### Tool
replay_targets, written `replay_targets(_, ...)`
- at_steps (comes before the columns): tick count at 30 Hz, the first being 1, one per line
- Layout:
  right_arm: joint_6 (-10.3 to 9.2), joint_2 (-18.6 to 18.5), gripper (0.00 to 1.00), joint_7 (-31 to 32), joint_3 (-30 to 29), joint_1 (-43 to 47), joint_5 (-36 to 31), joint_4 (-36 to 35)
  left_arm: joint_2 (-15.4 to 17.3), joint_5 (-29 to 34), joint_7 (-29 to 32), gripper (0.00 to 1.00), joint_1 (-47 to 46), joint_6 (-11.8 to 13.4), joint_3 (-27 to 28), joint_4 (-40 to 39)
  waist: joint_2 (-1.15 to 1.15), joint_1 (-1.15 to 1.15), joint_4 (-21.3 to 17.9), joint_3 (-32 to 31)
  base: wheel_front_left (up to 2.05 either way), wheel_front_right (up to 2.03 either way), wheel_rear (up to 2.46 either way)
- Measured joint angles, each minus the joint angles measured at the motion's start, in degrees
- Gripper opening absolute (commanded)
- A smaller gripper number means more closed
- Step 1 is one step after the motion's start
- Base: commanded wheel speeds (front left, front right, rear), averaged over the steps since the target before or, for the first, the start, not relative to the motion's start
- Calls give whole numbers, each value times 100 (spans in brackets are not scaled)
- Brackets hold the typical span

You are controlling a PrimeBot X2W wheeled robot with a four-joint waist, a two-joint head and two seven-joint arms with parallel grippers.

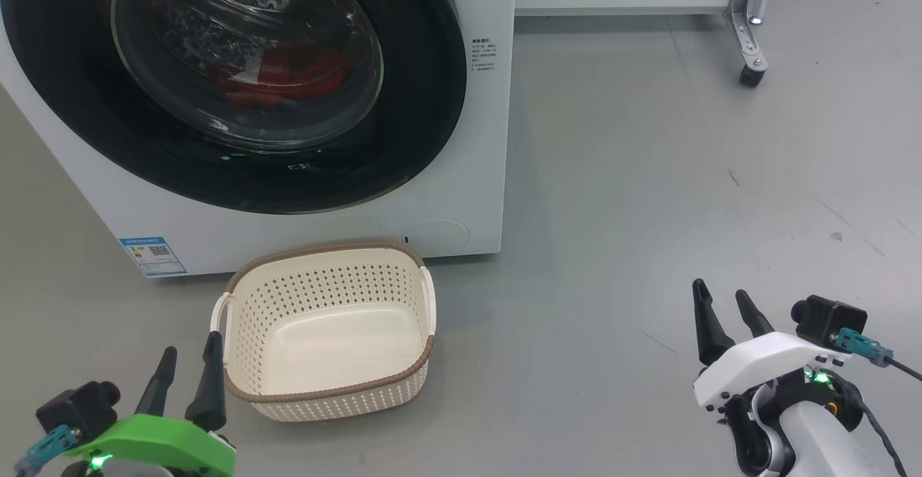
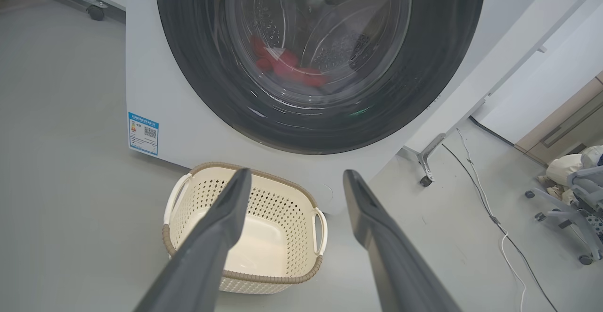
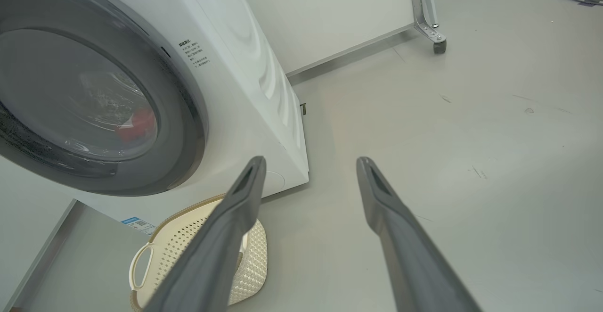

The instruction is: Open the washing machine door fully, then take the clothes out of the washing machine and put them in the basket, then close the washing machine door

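A: The left gripper (image 1: 191, 344)?
B: Jaws spread wide, holding nothing. The basket (image 1: 324, 248) sits just right of its fingertips, brown rim close beside the right finger.
A: And ahead of them?
B: The washing machine (image 1: 490, 174), its washing machine door (image 1: 432, 102) shut. The clothes (image 1: 277, 77) lie red behind the glass, beyond the basket's far rim.
A: The right gripper (image 1: 719, 290)?
B: Jaws wide too, empty. Bare floor (image 1: 612, 210) lies open between it and the machine's right edge. A caster leg (image 1: 751, 73) stands well ahead of its fingertips.
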Motion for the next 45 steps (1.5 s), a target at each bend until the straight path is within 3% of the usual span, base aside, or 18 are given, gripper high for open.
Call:
replay_targets(20, -43, -132, 100, -369, 687, -379, -1315, 603, 24, 1678, -398, 100, -7, -1, -201, 110, 0, 0, 18, -2, 0, 0, 0)
replay_targets(35, -205, -166, 100, -671, 868, -693, -2152, 833, 25, 2807, -701, 100, -125, -9, -93, 146, 0, 0, 24, -7, 0, 0, 0)
replay_targets(45, -433, -236, 100, -681, 513, -698, -2196, 832, -37, 2828, -710, 100, -122, 52, 349, 225, 0, 0, 6, -22, 0, 0, 0)
